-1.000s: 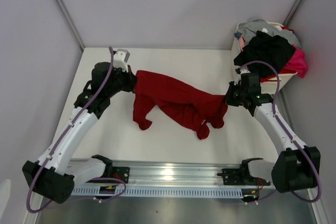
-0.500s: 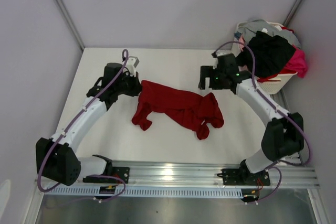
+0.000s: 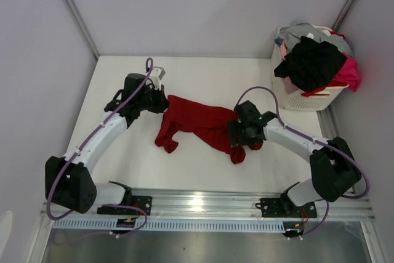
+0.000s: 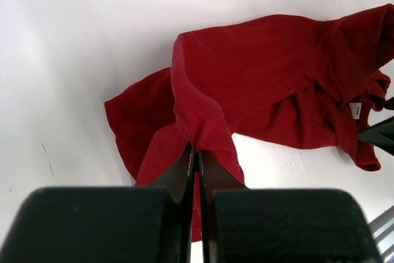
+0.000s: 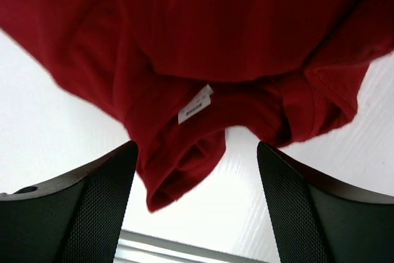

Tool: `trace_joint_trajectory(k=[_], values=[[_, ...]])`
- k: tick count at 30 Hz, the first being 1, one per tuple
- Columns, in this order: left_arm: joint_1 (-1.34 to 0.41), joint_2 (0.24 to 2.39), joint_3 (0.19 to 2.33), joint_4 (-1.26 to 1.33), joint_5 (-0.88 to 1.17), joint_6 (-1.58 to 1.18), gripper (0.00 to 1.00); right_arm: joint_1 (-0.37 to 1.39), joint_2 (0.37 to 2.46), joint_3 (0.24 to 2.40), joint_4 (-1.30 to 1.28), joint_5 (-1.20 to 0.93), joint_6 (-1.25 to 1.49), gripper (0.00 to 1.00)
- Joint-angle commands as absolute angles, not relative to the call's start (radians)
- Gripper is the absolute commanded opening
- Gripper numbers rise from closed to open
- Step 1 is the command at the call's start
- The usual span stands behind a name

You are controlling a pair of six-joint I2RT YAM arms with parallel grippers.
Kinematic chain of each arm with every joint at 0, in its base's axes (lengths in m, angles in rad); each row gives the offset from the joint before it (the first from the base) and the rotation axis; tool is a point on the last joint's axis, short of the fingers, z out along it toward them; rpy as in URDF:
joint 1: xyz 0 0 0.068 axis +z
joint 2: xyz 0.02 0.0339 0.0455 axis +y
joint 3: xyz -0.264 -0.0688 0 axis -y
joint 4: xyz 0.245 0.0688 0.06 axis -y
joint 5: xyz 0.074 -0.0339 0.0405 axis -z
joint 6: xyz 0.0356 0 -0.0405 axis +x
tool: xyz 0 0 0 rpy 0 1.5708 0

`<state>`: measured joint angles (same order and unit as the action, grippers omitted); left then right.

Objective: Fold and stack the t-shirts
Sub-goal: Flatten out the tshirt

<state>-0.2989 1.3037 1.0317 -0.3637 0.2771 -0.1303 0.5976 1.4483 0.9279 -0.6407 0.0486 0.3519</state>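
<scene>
A dark red t-shirt [image 3: 200,121] lies crumpled across the middle of the white table [image 3: 203,78]. My left gripper [image 3: 161,104] is shut on a raised fold at its left end, and the pinched cloth [image 4: 203,127] shows right at the closed jaws [image 4: 198,151]. My right gripper [image 3: 239,135] hovers open over the shirt's right end. A bunched sleeve and a white label [image 5: 195,108] lie under its gap [image 5: 197,152], and neither finger [image 5: 92,201] touches the cloth. More t-shirts, black [image 3: 311,63], grey [image 3: 305,29] and pink [image 3: 349,75], are heaped in a basket.
The white laundry basket [image 3: 301,100] stands at the back right corner against the walls. A metal rail [image 3: 203,204] with both arm bases runs along the near edge. Bare table [image 3: 203,164] shows in front of the shirt.
My right gripper opened and let go of the shirt's right end, swung toward the back, then came down over that end again. The shirt sagged flat and shorter. The left grip is unchanged.
</scene>
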Motion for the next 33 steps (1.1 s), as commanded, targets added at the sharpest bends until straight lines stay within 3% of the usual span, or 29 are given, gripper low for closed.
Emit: trace_joint_trajectory(k=[1,13,21,27,33], values=[[-0.288,1.275,1.025,-0.331,0.302,-0.124,0.0,0.598,1.505,0.937,-0.543,0.112,0.379,0.81],[-0.287,1.261,1.009,-0.33,0.305,-0.112,0.0,0.558,1.626,1.085,-0.489,0.157,0.319,0.66],[-0.287,1.275,1.011,-0.322,0.319,-0.112,0.0,0.522,1.506,1.017,-0.486,0.088,0.342,0.84],[-0.287,1.275,1.009,-0.322,0.324,-0.112,0.01,0.518,1.561,1.034,-0.422,0.08,0.33,0.73],[-0.288,1.269,1.002,-0.325,0.319,-0.109,0.01,0.531,1.658,1.061,-0.397,0.064,0.324,0.68]])
